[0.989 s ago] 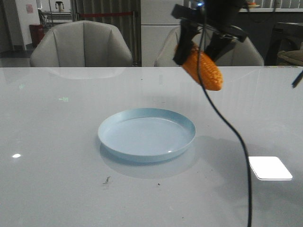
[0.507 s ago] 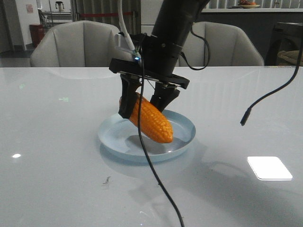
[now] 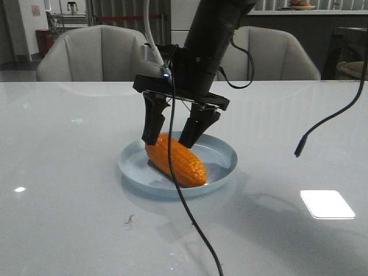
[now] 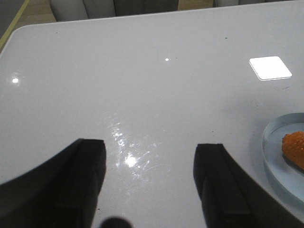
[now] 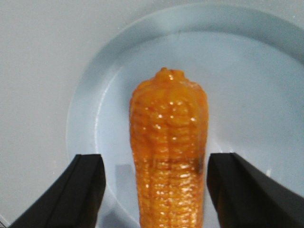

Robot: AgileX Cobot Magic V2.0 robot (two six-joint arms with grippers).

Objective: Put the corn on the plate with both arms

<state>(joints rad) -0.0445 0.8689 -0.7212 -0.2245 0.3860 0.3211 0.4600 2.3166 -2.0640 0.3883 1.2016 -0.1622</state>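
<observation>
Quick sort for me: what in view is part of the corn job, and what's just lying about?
Part of the job:
- corn, lying in the plate
- plate, pale blue
- right gripper, jaws open either side of the corn
- left gripper, open over bare table

Lying about:
- table
- dangling black cable
- grey chairs behind

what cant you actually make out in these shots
- Corn, front view: its far end sits behind the right gripper and a dangling cable.
- Corn, right wrist view: its near end is cut off by the picture's edge.
- Plate and corn, left wrist view: only a sliver shows at the frame edge.
- Left gripper: out of the front view, so its place over the table is unclear.
</observation>
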